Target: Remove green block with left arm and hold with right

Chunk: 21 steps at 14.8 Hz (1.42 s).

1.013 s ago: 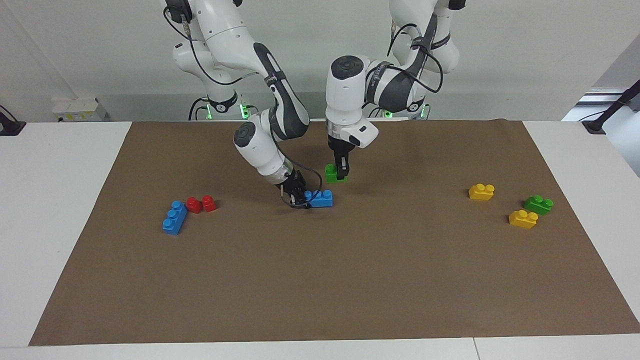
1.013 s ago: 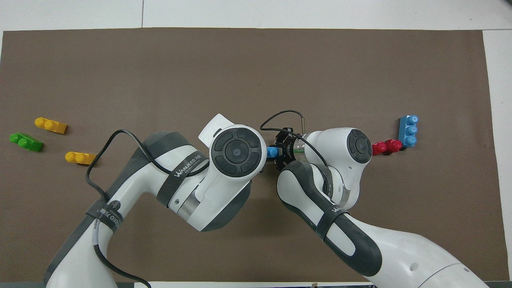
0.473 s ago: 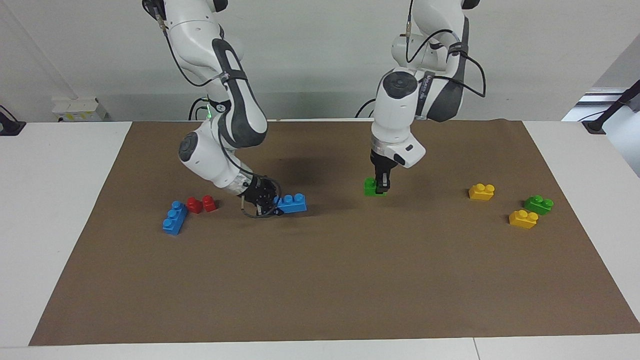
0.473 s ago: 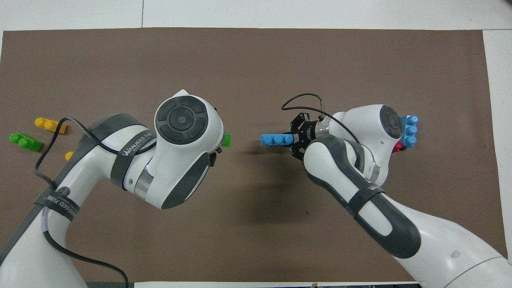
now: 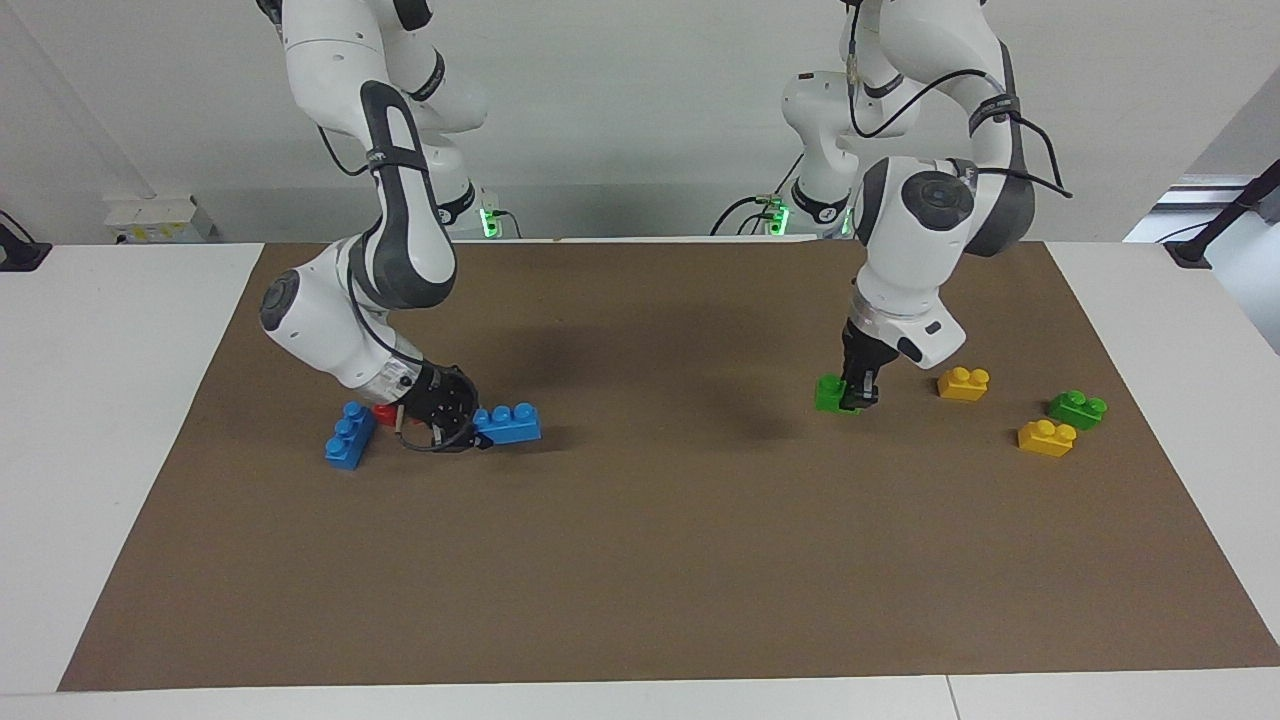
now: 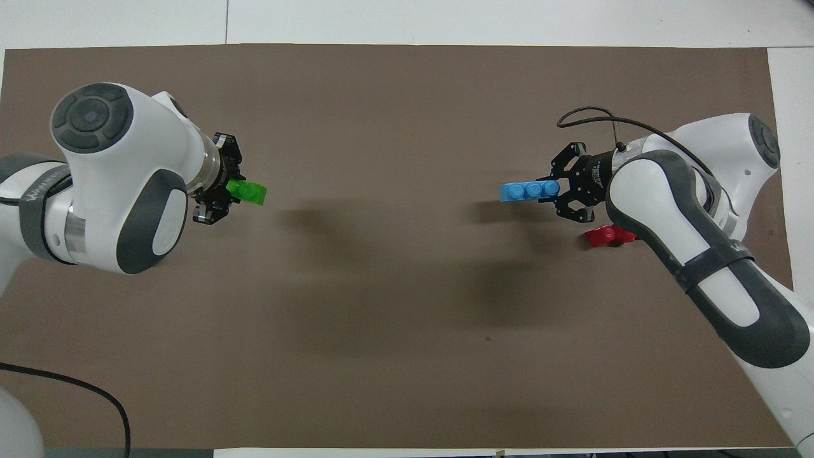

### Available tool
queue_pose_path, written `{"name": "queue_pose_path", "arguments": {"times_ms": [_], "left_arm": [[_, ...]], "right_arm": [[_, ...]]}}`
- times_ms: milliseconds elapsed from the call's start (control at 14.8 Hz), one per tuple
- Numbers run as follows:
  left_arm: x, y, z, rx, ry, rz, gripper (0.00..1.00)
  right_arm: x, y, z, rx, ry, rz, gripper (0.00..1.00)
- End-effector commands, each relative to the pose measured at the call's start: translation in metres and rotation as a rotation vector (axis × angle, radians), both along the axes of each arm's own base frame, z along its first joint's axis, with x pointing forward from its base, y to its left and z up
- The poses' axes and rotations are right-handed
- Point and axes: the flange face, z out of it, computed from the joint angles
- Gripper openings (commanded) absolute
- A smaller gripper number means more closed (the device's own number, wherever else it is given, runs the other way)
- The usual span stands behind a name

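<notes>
My left gripper (image 5: pixel 858 397) is shut on the green block (image 5: pixel 829 393) and holds it well above the mat, beside a yellow brick (image 5: pixel 963 383). In the overhead view the left gripper (image 6: pixel 236 191) grips one end of the green block (image 6: pixel 251 191). My right gripper (image 5: pixel 476 428) is shut on the end of a blue three-stud brick (image 5: pixel 509 422), low over the mat toward the right arm's end. It also shows in the overhead view (image 6: pixel 554 191) with the blue three-stud brick (image 6: pixel 526 190) sticking out toward the table's middle.
A second green brick (image 5: pixel 1077 408) and another yellow brick (image 5: pixel 1046 438) lie toward the left arm's end. A second blue brick (image 5: pixel 348 435) and a red brick (image 6: pixel 607 236) lie by the right gripper. A brown mat (image 5: pixel 640 560) covers the table.
The two arms have swung apart from the table's middle. The left carried the green block toward the yellow bricks; the right carried the blue three-stud brick toward the red and blue bricks.
</notes>
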Motion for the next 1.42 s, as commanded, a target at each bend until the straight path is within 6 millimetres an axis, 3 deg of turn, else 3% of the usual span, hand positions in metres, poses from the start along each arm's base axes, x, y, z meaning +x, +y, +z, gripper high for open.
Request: {"name": "queue_pose_path", "arguments": {"times_ms": [0, 338, 675, 1013, 1350], "left_arm": [[0.004, 0.042, -0.006, -0.022, -0.008, -0.075, 0.00], [0.009, 0.115, -0.020, -0.056, -0.034, -0.217, 0.00], [0.010, 0.166, -0.033, -0.044, -0.055, -0.309, 0.00], [0.020, 0.199, -0.059, -0.028, -0.083, -0.358, 0.00], [0.030, 0.206, -0.096, -0.023, -0.094, -0.367, 0.00]], "right_arm": [[0.013, -0.027, -0.012, 0.008, 0.002, 0.040, 0.00], [0.018, -0.061, -0.043, 0.005, -0.022, 0.079, 0.00], [0.018, -0.079, -0.040, 0.002, -0.020, 0.062, 0.00], [0.017, -0.085, -0.044, -0.026, -0.022, 0.067, 0.00], [0.015, -0.086, -0.047, -0.042, -0.020, 0.078, 0.00]]}}
